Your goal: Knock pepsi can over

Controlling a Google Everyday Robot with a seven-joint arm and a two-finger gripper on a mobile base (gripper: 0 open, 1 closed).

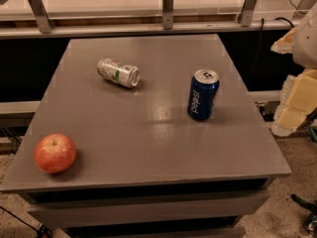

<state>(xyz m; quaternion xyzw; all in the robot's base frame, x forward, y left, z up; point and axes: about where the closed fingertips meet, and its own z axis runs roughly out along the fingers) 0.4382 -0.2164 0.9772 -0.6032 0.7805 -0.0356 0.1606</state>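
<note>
The pepsi can [203, 94], dark blue with white lettering and a silver top, stands upright on the right middle of the grey table [148, 133]. My gripper [297, 100] shows as pale cream blocks at the right edge of the camera view. It is off the table's right side, well apart from the can and about level with it.
A silver-white can with green and red markings [119, 73] lies on its side at the back left. A red apple [55, 153] sits near the front left corner. A railing with metal posts [168, 6] runs behind the table. Cables lie on the floor at the right [304, 207].
</note>
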